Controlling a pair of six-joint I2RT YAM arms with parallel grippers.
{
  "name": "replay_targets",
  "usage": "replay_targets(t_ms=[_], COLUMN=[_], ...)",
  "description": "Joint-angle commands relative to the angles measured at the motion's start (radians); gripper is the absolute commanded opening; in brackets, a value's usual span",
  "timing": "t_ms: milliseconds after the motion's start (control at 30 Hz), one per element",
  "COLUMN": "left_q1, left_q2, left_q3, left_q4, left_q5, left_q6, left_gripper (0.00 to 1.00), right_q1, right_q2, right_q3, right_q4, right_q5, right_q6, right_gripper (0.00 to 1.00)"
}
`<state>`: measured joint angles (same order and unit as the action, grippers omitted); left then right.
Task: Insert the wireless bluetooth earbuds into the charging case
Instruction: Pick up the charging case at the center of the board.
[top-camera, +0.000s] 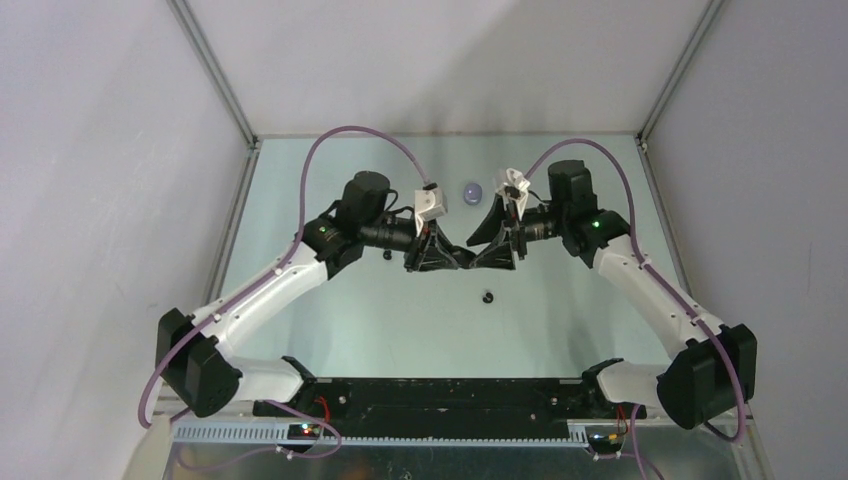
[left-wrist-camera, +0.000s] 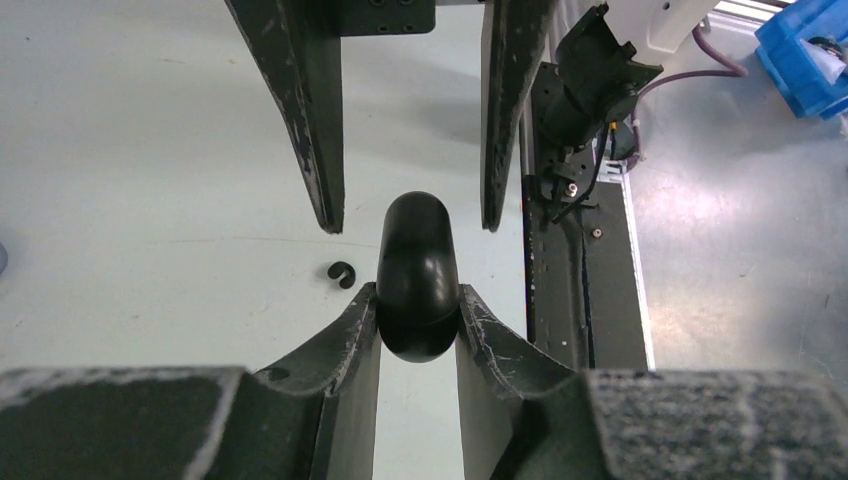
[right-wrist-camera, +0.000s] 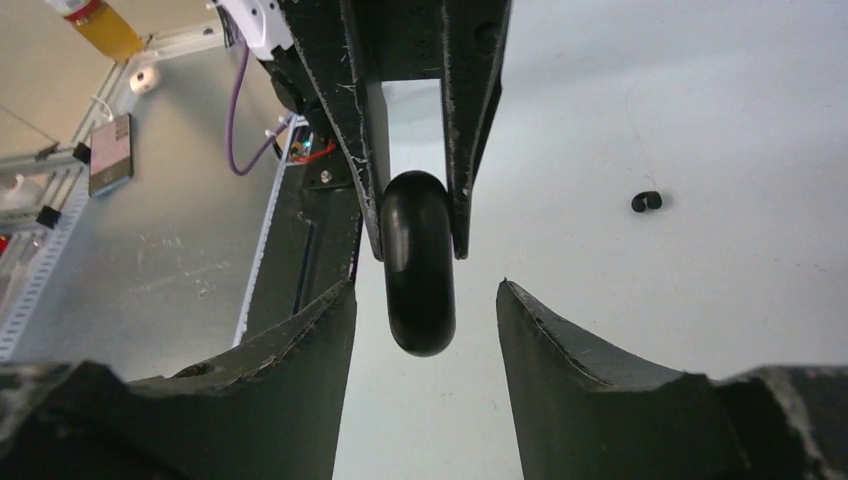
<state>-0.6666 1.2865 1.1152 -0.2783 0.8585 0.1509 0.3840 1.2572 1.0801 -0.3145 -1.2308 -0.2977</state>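
Glossy black rounded charging case (left-wrist-camera: 418, 250) clamped by left gripper (left-wrist-camera: 418, 297); right gripper (right-wrist-camera: 425, 292) spread around it, untouching. Small black earbud (right-wrist-camera: 646, 201) left on table, nearer.

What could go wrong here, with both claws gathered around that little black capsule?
1. The left gripper pinches the glossy, rounded black case by one end only; it could squirt out and fall.
2. The right gripper stands open either side of it without touching; if the left lets go first, the case drops.
3. The black earbud lying loose on the table is tiny and easily knocked away.
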Motion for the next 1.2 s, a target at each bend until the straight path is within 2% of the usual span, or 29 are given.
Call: replay_targets(t_ms=[0,267,700,1067,1100,1133,1167], left_q1=[-0.010,-0.012,-0.029,-0.035,-0.035,-0.035,-0.035], left_q2=[0.010,0.011,0.021,0.017,0.016,0.014,0.012], left_q3=[0.053,0.054,0.066,0.073,0.072,0.072,0.070], left_q4=[-0.024,-0.030,-0.064,-0.076,-0.078,-0.079,-0.079], left_q5=[-0.008,-0.011,-0.019,-0.025,-0.025,-0.025,-0.023], left_q6=[0.048,0.052,0.081,0.090,0.093,0.096,0.098], left_gripper=[0.18,0.18,0.18,0.18,0.19,0.25,0.37], right_q1=[0.044,0.071,0.062,0.079,0.078,0.077,0.076], right_q2=[0.020,0.035,0.029,0.051,0.050,0.050,0.048], right_q3=[0.059,0.077,0.099,0.124,0.125,0.126,0.127], right_q4=[-0.142,-0.193,-0.227,-0.283,-0.285,-0.284,-0.280], right_q5=[0.055,0.082,0.046,0.046,0.046,0.040,0.036], right_q6=[-0.176,-0.228,-0.229,-0.263,-0.264,-0.263,-0.254], right_gripper=[0.57,0.41,0.44,0.23,0.19,0.17,0.14])
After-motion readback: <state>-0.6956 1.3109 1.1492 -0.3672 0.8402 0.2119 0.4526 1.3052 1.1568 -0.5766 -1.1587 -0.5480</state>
